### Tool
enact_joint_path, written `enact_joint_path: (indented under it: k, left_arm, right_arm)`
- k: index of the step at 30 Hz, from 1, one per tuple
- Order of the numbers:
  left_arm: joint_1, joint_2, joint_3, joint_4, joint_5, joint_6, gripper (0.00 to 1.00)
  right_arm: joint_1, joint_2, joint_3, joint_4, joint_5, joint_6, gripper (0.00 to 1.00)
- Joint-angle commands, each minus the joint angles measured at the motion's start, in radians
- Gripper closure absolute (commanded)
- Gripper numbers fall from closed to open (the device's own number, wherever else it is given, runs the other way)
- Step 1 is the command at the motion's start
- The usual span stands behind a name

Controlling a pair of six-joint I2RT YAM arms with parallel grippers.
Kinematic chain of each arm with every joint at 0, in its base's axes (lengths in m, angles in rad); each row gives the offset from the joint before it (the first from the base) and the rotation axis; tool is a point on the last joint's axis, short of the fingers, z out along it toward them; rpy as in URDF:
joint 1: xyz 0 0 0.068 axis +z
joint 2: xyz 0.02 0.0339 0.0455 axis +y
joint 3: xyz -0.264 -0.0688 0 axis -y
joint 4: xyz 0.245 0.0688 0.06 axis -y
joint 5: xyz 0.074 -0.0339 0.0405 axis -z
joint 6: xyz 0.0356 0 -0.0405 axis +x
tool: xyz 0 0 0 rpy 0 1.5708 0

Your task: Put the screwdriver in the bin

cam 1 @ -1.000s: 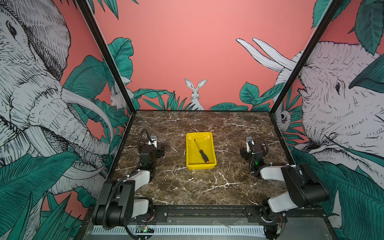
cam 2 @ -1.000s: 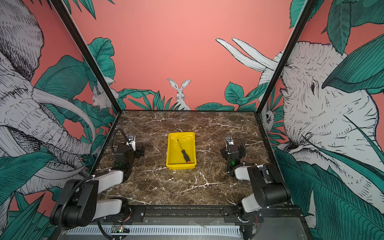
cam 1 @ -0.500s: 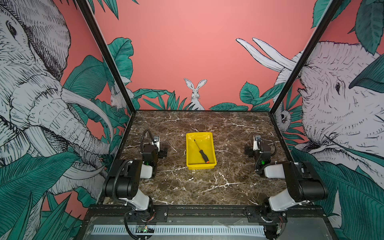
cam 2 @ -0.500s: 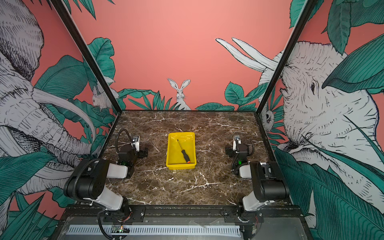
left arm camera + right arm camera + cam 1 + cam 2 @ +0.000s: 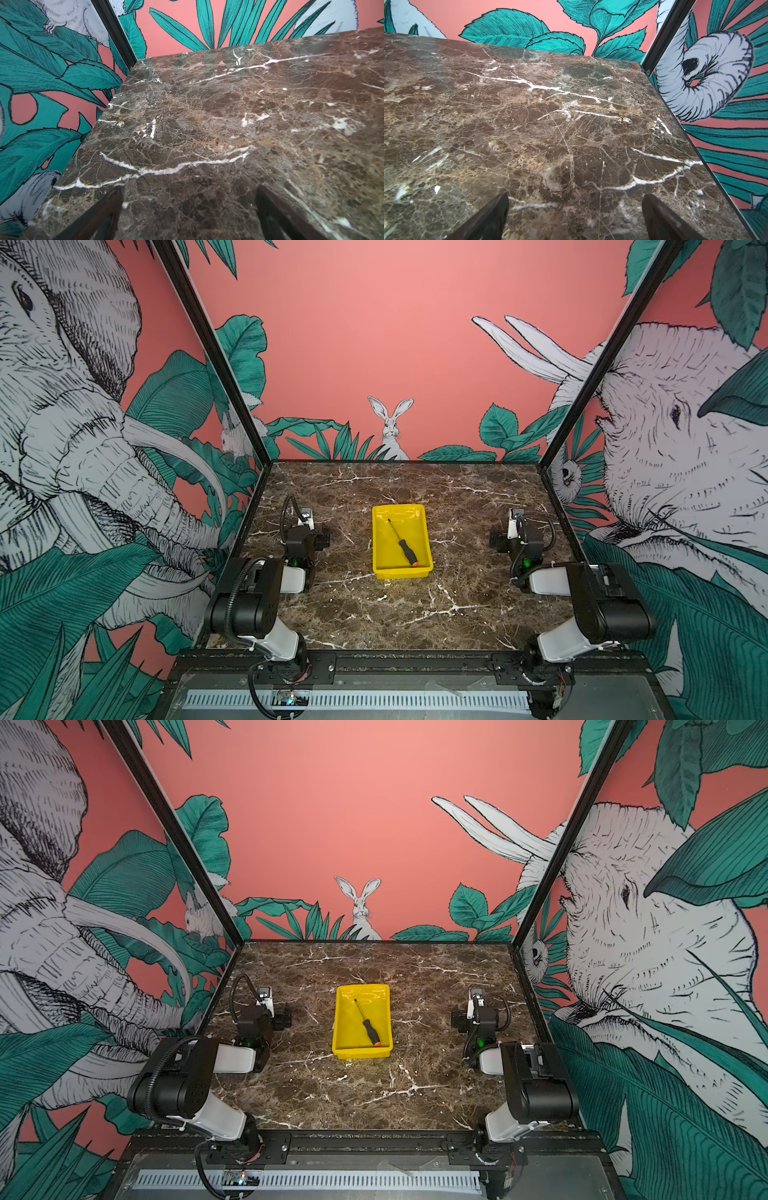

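As the left wrist view shows, the left end effector [image 5: 189, 193] stands released, its two dark fingers [image 5: 108, 207] spread wide with nothing between them. The right end effector [image 5: 576, 197] is likewise released, its fingers [image 5: 492, 214] well apart and grasping nothing above the dark brown, white-veined marble table [image 5: 395, 614]. Each sits near a side edge of the table, well apart from the small, shallow, rectangular bright yellow plastic bin [image 5: 401, 572], which rests on the table between the two arms. The slim screwdriver with thin dark metal shaft and black handle with orange end cap [image 5: 401, 543] lies inside the bin on its floor. Its long axis runs diagonally: the tip points to the bin's far left corner, the orange cap to the near right corner, close to the front wall. Bin and screwdriver appear in both top views alone. The finger spread is readable in the wrist views alone.
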Motion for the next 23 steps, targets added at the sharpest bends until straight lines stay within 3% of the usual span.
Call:
enact_joint_path:
  k: [1,23]
  left_arm:
    - [0.004,-0.022,0.012,-0.008,-0.016,-0.012,0.0]
    - [0.004,-0.018,0.026,-0.032,0.004,-0.002,0.0]
  right_arm:
    - [-0.001,0.007,0.013,0.032,-0.004,0.011,0.01]
    - [0.002,0.006,0.009,0.035,-0.004,0.011,0.01]
